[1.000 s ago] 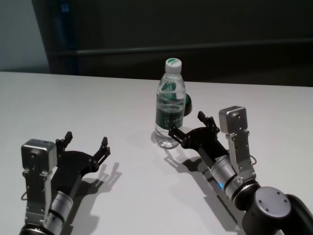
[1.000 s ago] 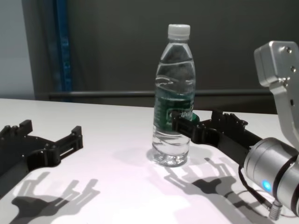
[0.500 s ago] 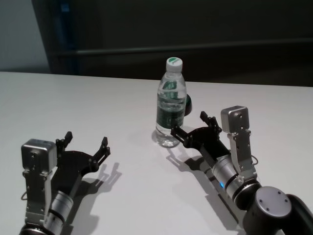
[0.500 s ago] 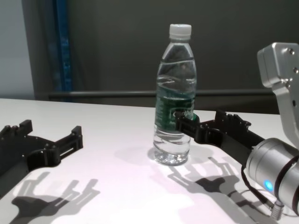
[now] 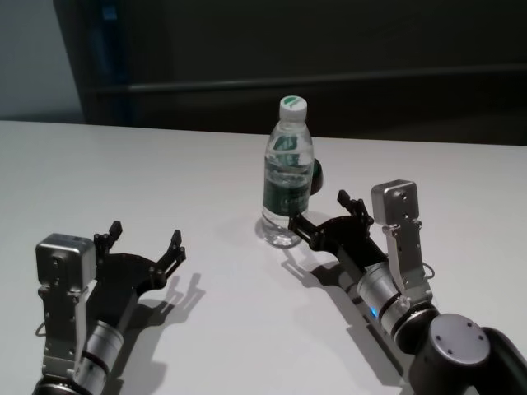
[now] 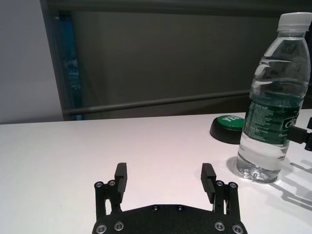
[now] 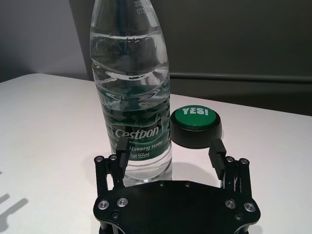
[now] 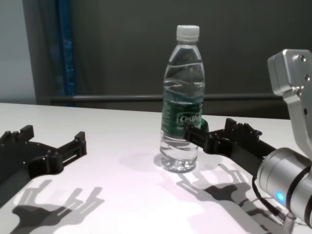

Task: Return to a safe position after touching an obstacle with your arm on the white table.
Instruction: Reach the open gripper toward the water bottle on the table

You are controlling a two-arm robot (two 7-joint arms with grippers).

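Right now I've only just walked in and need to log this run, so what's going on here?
The right gripper, open, sits low over the white table right beside an upright water bottle, one of its fingers at the bottle's lower side; whether it touches is unclear. A green-topped button lies just behind the bottle. The left gripper, also open and empty, rests well apart on the left.

Over the last second the right hand [image 5: 319, 218] has drawn back a little toward the robot and to its right, away from the water bottle [image 5: 288, 174]. A second ago its left finger lay across the front of the bottle's lower body; now that fingertip still sits in front of the bottle, touching or nearly so. The bottle itself has shifted slightly on the worktop [image 5: 206, 181], standing upright, its label turned a bit.
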